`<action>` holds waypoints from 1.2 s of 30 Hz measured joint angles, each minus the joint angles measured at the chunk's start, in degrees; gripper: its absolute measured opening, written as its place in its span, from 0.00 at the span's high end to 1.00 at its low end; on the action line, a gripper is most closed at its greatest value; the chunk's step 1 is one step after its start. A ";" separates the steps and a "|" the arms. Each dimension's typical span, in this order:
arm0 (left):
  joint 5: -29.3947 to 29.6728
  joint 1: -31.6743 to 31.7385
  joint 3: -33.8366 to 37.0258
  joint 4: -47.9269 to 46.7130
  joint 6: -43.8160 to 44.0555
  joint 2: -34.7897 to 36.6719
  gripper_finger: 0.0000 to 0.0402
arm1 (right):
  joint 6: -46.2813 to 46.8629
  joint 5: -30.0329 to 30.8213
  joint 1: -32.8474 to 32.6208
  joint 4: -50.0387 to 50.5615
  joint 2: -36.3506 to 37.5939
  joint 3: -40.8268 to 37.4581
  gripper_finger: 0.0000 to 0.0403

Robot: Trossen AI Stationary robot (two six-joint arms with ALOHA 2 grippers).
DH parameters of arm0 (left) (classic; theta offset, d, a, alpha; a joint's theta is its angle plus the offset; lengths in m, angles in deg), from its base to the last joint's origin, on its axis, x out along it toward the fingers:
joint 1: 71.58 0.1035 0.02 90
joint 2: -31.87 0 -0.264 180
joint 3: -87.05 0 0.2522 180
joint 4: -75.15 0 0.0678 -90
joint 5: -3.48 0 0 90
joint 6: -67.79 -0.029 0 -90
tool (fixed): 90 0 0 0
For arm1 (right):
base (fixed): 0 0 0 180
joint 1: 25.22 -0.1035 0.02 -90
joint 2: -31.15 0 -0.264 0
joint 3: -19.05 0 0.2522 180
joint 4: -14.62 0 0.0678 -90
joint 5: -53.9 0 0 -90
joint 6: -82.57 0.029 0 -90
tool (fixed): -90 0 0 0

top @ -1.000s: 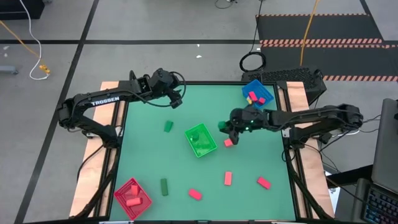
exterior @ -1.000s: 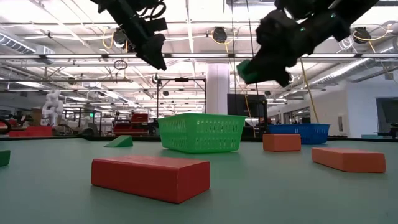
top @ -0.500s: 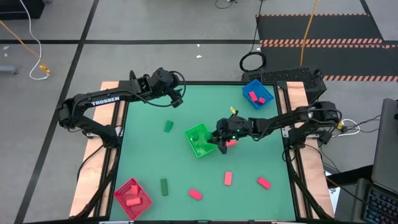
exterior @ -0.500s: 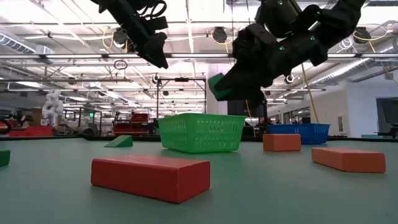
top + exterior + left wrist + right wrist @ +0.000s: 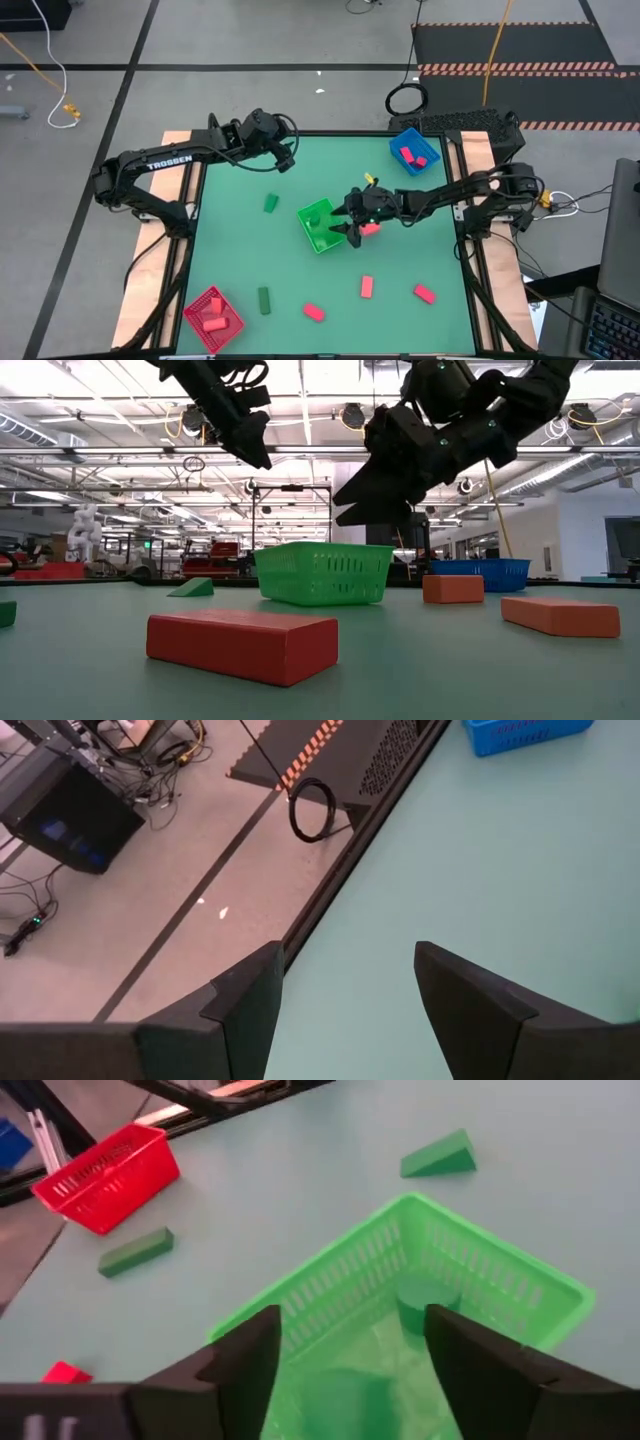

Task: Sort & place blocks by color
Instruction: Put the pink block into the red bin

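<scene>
My right gripper (image 5: 343,228) hangs open over the right edge of the green bin (image 5: 320,226), with nothing between its fingers. In the right wrist view the green bin (image 5: 470,1280) holds a round green block (image 5: 425,1298) and another green block (image 5: 338,1392) on its floor. My left gripper (image 5: 288,163) waits open above the table's far left part, holding nothing. Two green blocks (image 5: 270,203) (image 5: 264,299) and several red blocks (image 5: 367,287) lie flat on the mat.
The red bin (image 5: 213,318), with red blocks in it, stands at the near left corner. At the far right the blue bin (image 5: 413,150) holds red blocks. One red block (image 5: 371,229) lies just beneath my right arm, beside the green bin.
My right gripper has carried a green block toward the table's left and downward, to above the green bin. There it has opened, and the block has left its fingers. My left arm has kept still.
</scene>
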 joint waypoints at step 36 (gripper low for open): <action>-0.19 -1.29 0.00 -1.32 -1.90 -0.05 0.43 | -12.60 4.19 -0.06 27.66 16.58 -14.43 0.41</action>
